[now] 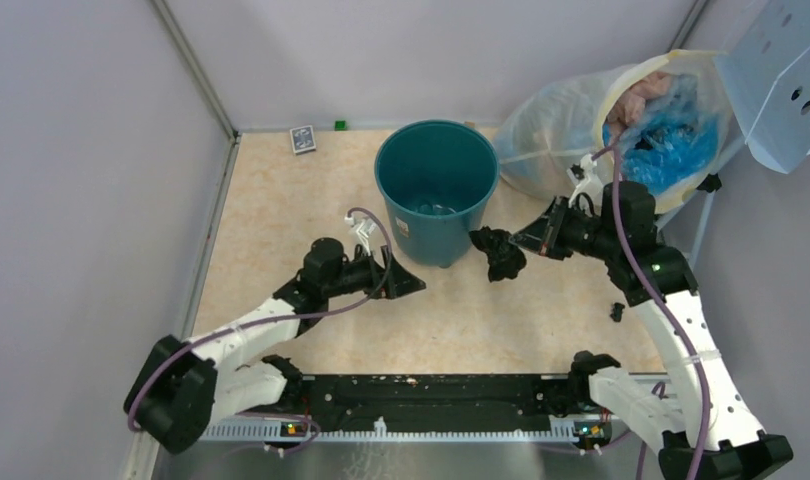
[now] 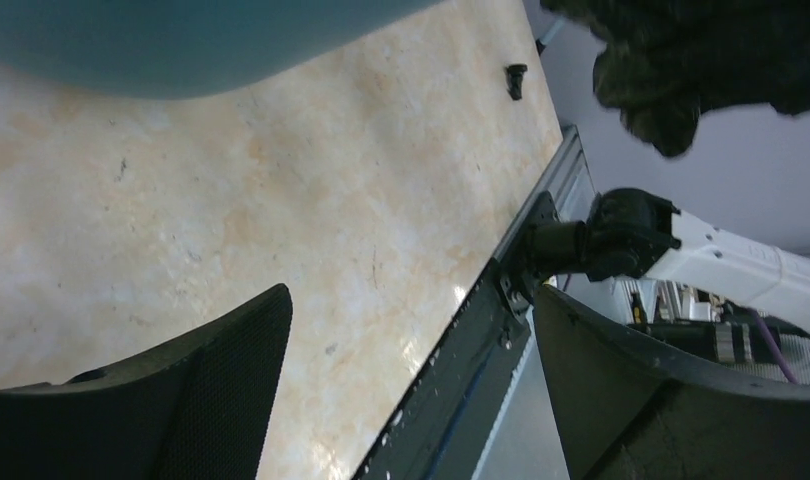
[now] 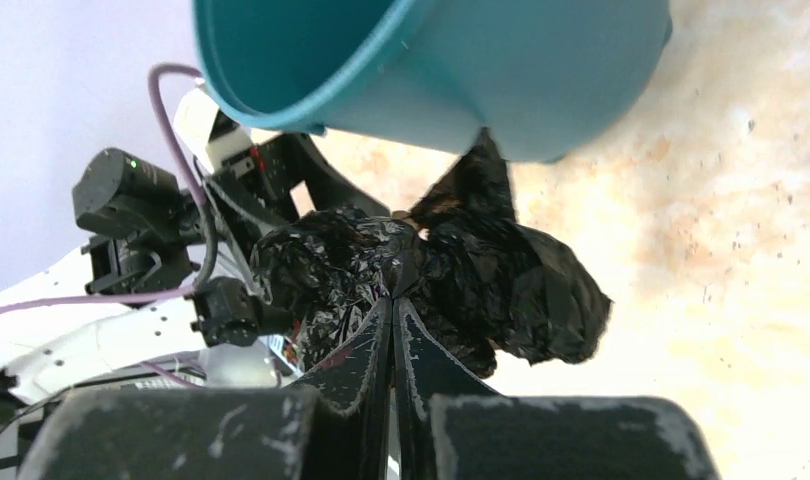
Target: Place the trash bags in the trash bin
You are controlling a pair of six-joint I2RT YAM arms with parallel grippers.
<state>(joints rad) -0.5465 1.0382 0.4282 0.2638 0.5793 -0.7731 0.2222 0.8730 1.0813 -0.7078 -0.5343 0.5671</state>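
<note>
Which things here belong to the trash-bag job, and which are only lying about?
Job: black trash bag, pinched in the shut right gripper; teal trash bin; left gripper, open and empty; translucent sack of plastic bags at the far right.
Lying about: small card; green block; small black piece.

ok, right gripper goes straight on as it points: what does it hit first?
Likely the teal trash bin's lower side wall, the black trash bag clamped in the right gripper touching first. Depth unclear.
</note>
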